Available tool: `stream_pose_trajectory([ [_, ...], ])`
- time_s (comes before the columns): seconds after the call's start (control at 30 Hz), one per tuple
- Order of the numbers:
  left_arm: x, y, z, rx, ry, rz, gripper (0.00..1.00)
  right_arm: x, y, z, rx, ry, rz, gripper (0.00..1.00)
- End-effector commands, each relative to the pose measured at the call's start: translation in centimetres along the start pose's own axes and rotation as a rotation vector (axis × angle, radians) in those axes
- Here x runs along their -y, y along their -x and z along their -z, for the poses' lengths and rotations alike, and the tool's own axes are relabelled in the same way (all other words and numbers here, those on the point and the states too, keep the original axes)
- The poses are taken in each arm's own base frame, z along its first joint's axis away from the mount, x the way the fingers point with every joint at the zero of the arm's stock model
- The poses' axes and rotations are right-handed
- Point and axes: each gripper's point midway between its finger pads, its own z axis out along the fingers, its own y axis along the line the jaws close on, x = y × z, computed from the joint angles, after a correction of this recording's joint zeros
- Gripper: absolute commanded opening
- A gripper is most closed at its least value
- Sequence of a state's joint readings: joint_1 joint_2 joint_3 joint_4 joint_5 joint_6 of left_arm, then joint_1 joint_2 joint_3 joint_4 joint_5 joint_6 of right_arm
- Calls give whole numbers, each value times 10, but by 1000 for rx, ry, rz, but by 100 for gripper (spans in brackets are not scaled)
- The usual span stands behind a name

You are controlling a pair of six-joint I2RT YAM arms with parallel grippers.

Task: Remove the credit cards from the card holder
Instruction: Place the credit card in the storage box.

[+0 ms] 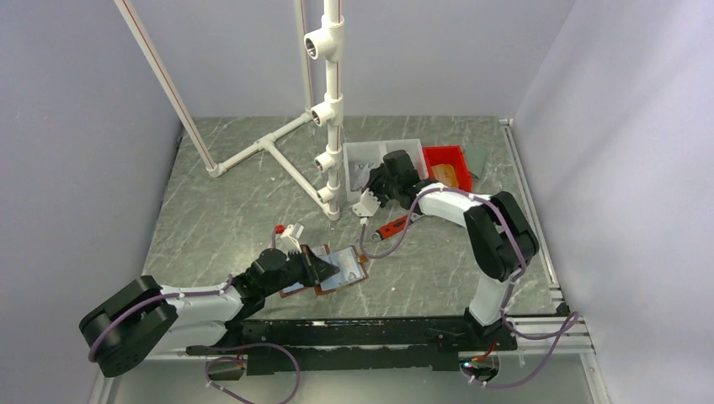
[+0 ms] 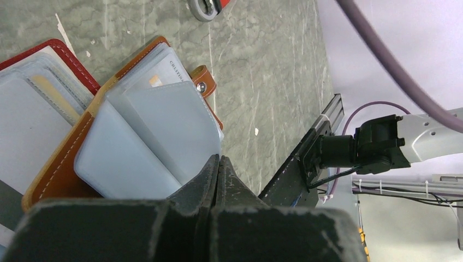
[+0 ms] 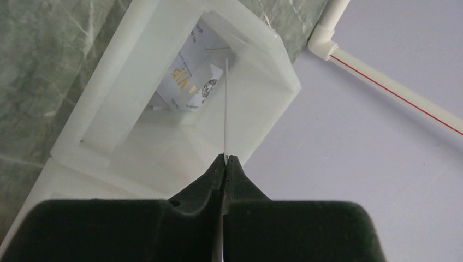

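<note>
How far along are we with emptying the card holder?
Done: several cards lie in the white bin. In hand: the right end effector is shut on another card, held edge-on over that bin. Left: the left end effector, shut, sits at the card holder sleeves, where at least one chip card shows.

Grey marbled table [image 1: 227, 210]. Card holder [image 1: 347, 268] lies open near the front edge, tan cover, clear sleeves up. Left gripper [image 1: 327, 269] on its left half, tips together. Right gripper [image 1: 367, 195] reaches back to the white bin [image 1: 360, 153]; red bin [image 1: 444, 155] touches its right side. Red-handled tool [image 1: 391, 227] lies between holder and bins. White pipe frame [image 1: 333, 109] stands behind.
</note>
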State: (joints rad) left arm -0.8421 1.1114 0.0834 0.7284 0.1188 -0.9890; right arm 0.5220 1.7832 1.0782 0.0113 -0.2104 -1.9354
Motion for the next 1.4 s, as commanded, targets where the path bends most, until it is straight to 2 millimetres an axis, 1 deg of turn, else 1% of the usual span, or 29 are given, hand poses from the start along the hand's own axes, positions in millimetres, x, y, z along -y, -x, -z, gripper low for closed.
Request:
stream_pose_trajectory([
  [0.0,18,11,-5,19,-56,-10,0,31,-13,-9,-60,-95,92,10],
  [0.03,18,12,-5,20,-57,-10,0,32,-14,-12,-67,-106,91,18],
  [0.07,18,11,-5,18,-56,-8,0,30,-14,-16,-69,-105,91,23],
  [0.1,19,11,-5,17,-60,-7,0,28,-15,-19,-69,-98,86,32],
  [0.13,19,11,-5,17,-62,-7,0,26,-14,-20,-64,-91,70,38],
  [0.17,19,11,-5,16,-65,-6,0,24,-13,-19,-55,-78,52,40],
  [0.23,19,10,-4,15,-67,-4,0,18,-10,-13,-37,-43,28,40],
  [0.37,18,10,-4,17,-70,-5,0,12,0,6,10,0,-39,42],
  [0.53,22,9,-6,9,-91,-7,0,15,15,33,57,27,-166,43],
  [0.67,26,6,-7,-7,-117,-6,0,12,34,59,124,84,-308,43],
  [0.7,27,6,-7,-9,-122,-5,0,14,40,69,147,84,-350,43],
  [0.8,29,3,-8,-23,-134,-5,0,6,63,90,227,119,-464,43],
  [0.9,32,3,-9,-34,-146,-7,0,-3,88,114,306,165,-629,43],
  [0.97,36,4,-11,-39,-154,-12,0,-5,102,128,347,188,-777,45],
  [1.1,41,7,-15,-42,-161,-20,0,-22,142,156,463,335,-1001,46],
  [1.2,45,9,-19,-44,-174,-22,0,-34,168,170,563,409,-1086,46],
  [1.27,48,10,-22,-46,-185,-20,0,-37,172,174,605,405,-1124,47],
  [1.37,50,9,-29,-54,-202,-10,0,-37,163,180,640,369,-1201,49],
])
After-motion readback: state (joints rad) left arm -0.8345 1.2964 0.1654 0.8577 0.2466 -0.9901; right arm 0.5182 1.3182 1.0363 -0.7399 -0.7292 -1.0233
